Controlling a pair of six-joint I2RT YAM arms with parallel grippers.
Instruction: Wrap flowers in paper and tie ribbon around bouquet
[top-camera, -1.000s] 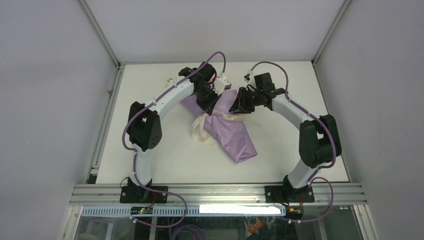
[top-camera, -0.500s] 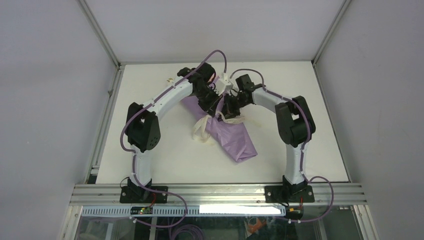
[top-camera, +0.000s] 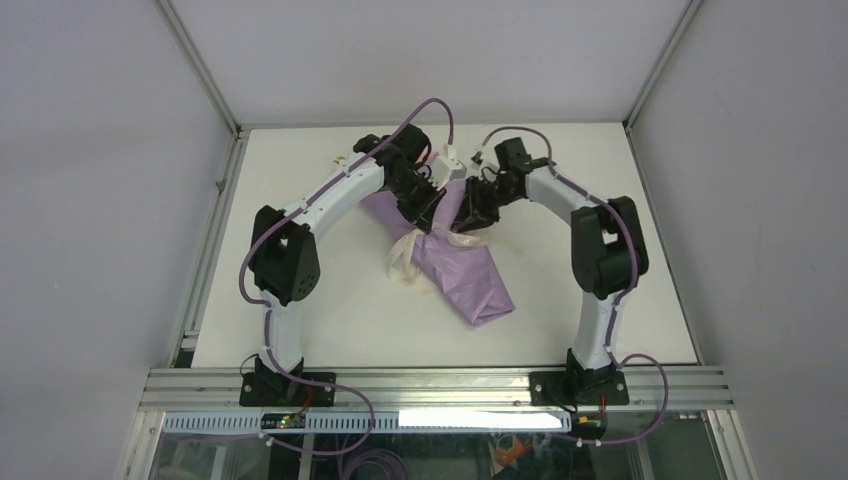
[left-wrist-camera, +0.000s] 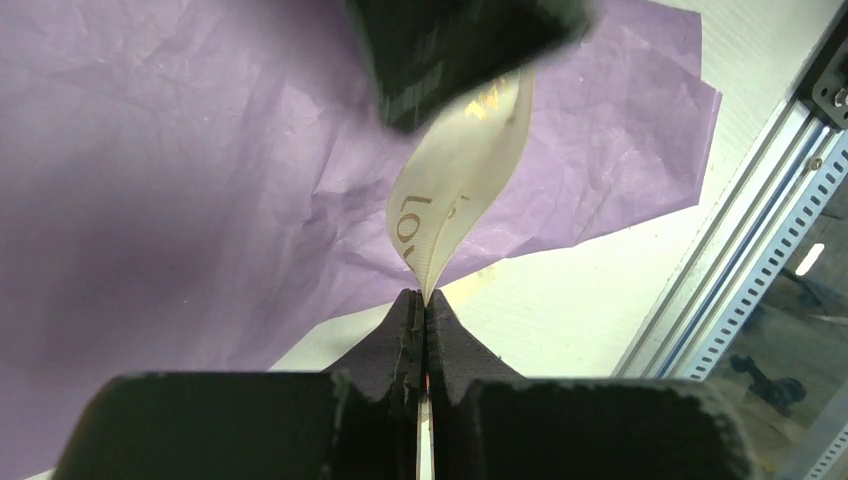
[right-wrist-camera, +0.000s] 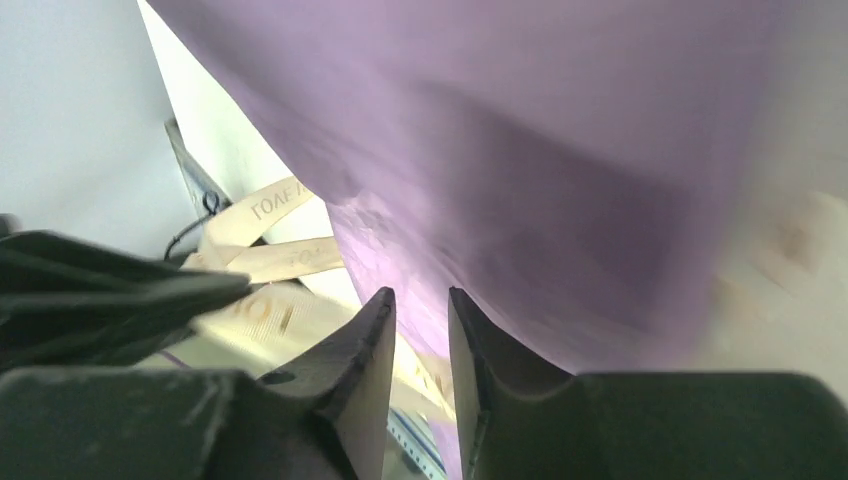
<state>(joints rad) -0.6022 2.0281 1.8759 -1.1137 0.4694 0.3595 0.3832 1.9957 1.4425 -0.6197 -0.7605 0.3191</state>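
The bouquet (top-camera: 462, 270) lies on the table as a lilac-purple paper cone, narrow end toward the front right. The flowers are hidden under the arms. The cream ribbon (top-camera: 405, 255) loops around the cone's middle. My left gripper (left-wrist-camera: 425, 298) is shut on a printed strand of ribbon (left-wrist-camera: 455, 190) that rises from its tips over the paper (left-wrist-camera: 200, 180). In the top view the left gripper (top-camera: 437, 212) and right gripper (top-camera: 463, 218) nearly touch above the cone. My right gripper (right-wrist-camera: 420, 297) stands open by a narrow gap, nothing pinched, with ribbon strands (right-wrist-camera: 270, 255) beside it and paper (right-wrist-camera: 560, 150) close ahead.
The white table (top-camera: 330, 320) has aluminium frame posts at its back corners and a rail (top-camera: 430, 385) along the front where both arm bases are bolted. A slotted rail (left-wrist-camera: 740, 270) shows at the table's edge in the left wrist view.
My right arm has lowered its gripper a little, still close beside the left gripper. The left arm and the bouquet have barely moved.
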